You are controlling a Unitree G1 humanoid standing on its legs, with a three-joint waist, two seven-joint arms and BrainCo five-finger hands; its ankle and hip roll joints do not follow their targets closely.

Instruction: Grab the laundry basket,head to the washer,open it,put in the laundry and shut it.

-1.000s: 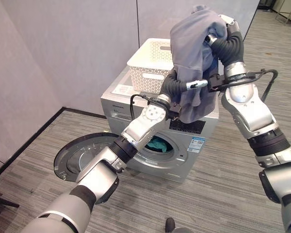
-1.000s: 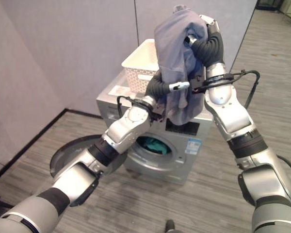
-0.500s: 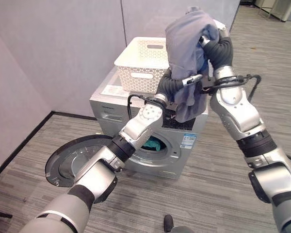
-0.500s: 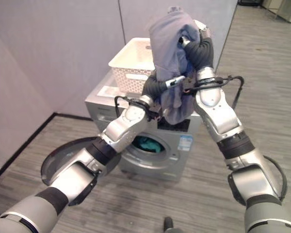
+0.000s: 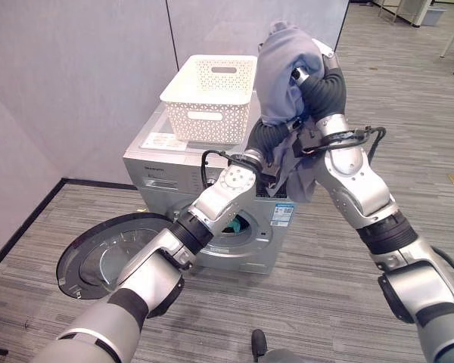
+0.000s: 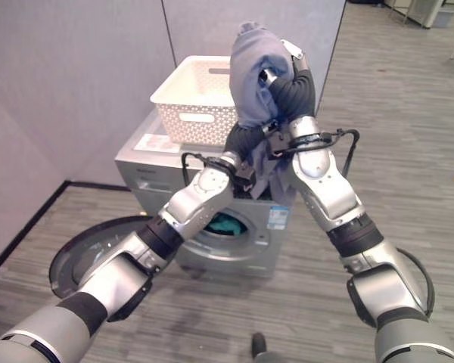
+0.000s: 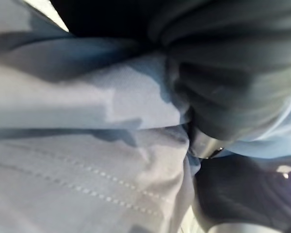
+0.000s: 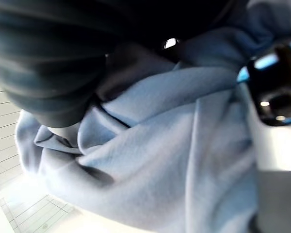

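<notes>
A grey-blue garment (image 5: 286, 68) hangs high above the right end of the silver washer (image 5: 166, 170). My right hand (image 5: 323, 76) is at its top, partly open on the cloth, which drapes over the hand. My left hand (image 5: 266, 136) is pushed into the garment's lower folds from the left, just above the washer top. Both wrist views show the blue cloth (image 7: 87, 145) pressed close, and a dark-tipped finger (image 8: 274, 102) lies against it. The white perforated laundry basket (image 5: 208, 94) stands on the washer's top. The round door (image 5: 98, 253) is swung open to the left. A teal cloth (image 5: 233, 224) lies in the drum.
Grey partition walls (image 5: 76, 68) stand behind and left of the washer. Striped grey flooring (image 5: 318, 287) lies in front and to the right, and a passage (image 5: 408, 60) runs off at the back right.
The camera has shifted, so the washer sits further left in the picture. Both arms still hold the garment raised; it now hangs beside the basket's right edge, not over it.
</notes>
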